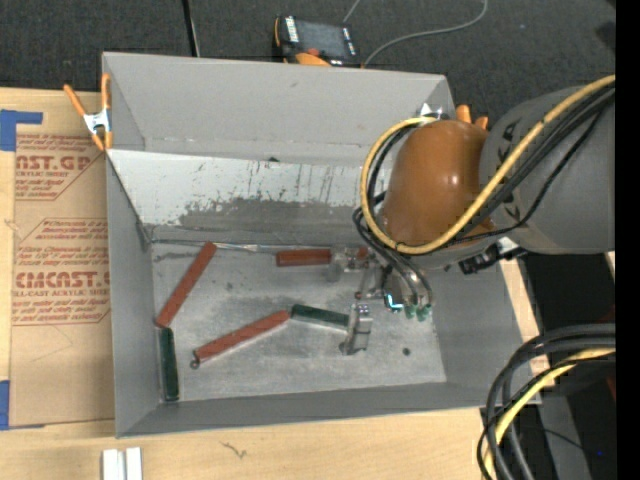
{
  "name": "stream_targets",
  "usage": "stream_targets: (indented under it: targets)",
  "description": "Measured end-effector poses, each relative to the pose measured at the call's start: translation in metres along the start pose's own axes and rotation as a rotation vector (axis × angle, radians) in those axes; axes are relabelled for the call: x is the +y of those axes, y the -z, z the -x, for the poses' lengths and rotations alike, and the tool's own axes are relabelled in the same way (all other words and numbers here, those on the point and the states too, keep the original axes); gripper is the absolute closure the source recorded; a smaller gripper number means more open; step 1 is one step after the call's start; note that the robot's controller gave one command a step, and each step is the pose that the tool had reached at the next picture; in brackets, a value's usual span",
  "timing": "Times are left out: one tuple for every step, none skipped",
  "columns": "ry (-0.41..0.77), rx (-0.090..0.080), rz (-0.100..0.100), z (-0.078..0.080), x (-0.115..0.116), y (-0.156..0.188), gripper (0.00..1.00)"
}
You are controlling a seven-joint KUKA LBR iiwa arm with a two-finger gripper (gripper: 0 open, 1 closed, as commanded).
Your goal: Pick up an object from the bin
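My gripper [396, 294] hangs low over the right part of the bin floor, under the arm's orange cover. Just left of it lies a dark green-handled tool [318, 315] whose metal end [355, 332] lies close below the gripper. Whether the two touch is hidden. A short red-handled tool [303, 258] with a thin metal shaft lies by the back wall, up and left of the gripper. A long red-brown stick [242, 336] lies slanted in the middle of the floor, its upper end meeting the green handle.
Another red-brown stick [186, 284] leans slantwise at the left of the bin. A dark green stick [168, 364] lies along the left wall near the front corner. The arm and its cables overhang the bin's right side.
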State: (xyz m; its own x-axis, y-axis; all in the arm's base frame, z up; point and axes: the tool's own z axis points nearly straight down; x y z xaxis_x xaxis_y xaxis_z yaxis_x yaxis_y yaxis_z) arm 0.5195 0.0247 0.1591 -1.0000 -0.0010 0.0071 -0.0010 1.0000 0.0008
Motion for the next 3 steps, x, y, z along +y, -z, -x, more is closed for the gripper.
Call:
stream_targets:
  targets:
    - [0.045, -0.003, -0.001, 0.035, 0.003, -0.094, 0.0]
    - [0.044, -0.007, 0.0, 0.036, 0.003, -0.089, 1.0]
    - [0.08, -0.015, -0.003, 0.006, -0.059, 0.057, 1.0]
